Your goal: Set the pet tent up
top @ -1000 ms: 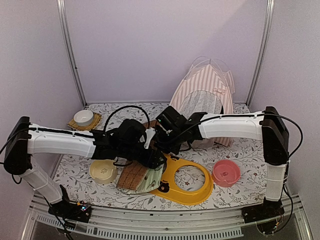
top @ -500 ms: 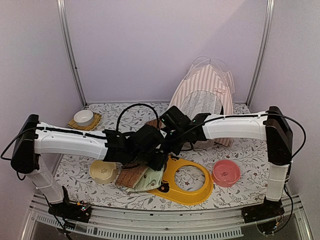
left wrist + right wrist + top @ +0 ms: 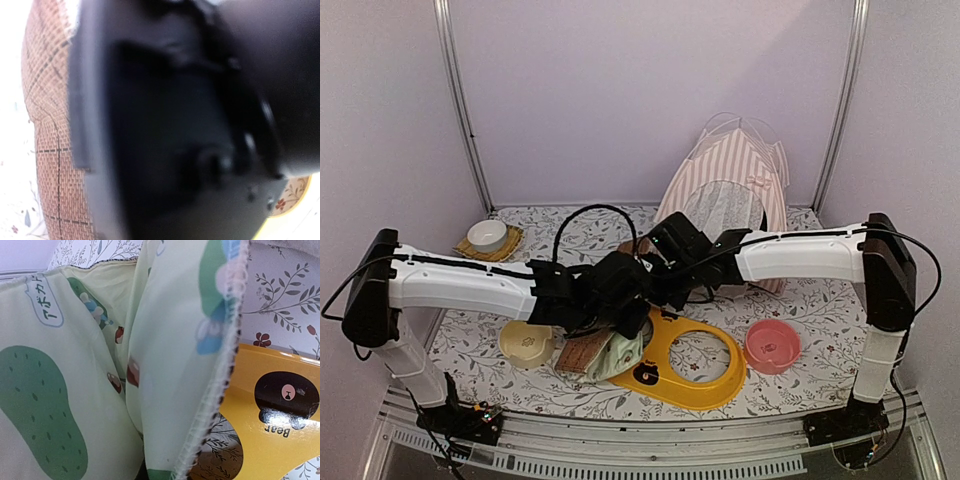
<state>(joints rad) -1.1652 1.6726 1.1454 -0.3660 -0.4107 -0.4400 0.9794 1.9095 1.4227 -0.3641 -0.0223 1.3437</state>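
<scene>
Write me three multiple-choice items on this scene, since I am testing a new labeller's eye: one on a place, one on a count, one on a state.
1. Where does the pink-and-white striped fabric pet tent stand?
A. near left corner
B. far right corner of the floral-patterned table
C. centre front

2. How many bowls are on the table?
A. one
B. three
C. five

3. How does the brown quilted square mat lie?
A. flat and fully spread out
B. crumpled, with its green printed underside showing
C. inside the tent

Key:
1 B, it stands upright by the back wall on the right.
2 B, there is a white bowl at back left, a cream bowl and a pink bowl.
3 B, the right wrist view is filled with its folded green fabric.
</scene>
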